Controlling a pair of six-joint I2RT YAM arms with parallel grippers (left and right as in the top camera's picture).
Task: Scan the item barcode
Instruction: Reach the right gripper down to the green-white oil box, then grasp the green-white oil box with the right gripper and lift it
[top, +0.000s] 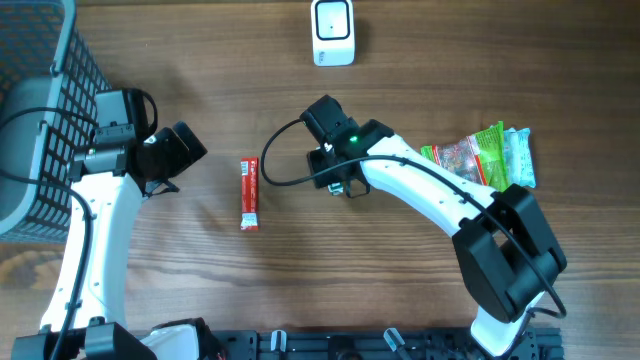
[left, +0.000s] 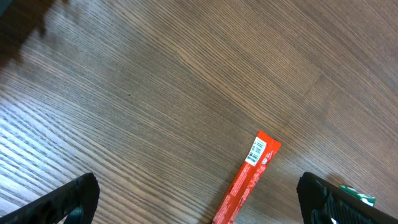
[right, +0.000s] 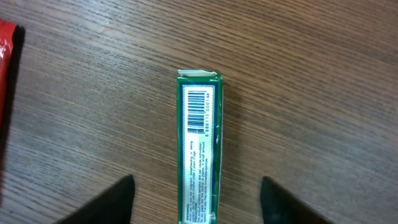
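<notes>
A long green pack (right: 200, 146) lies flat on the wooden table with its white barcode label (right: 197, 112) facing up. My right gripper (right: 196, 205) hangs over it, open, with both fingers well clear of the pack's sides. In the overhead view the right gripper (top: 340, 185) covers the pack. A red stick packet (top: 249, 194) lies left of it, its small barcode (left: 255, 151) showing at the end. My left gripper (left: 199, 205) is open and holds nothing, with the red packet (left: 245, 180) lying below it. The white scanner (top: 333, 32) stands at the table's far edge.
A grey mesh basket (top: 40, 120) sits at the far left behind the left arm. A pile of green and clear snack packets (top: 480, 155) lies to the right, beside the right arm. The right arm's black cable (top: 275, 160) loops between the gripper and the red packet.
</notes>
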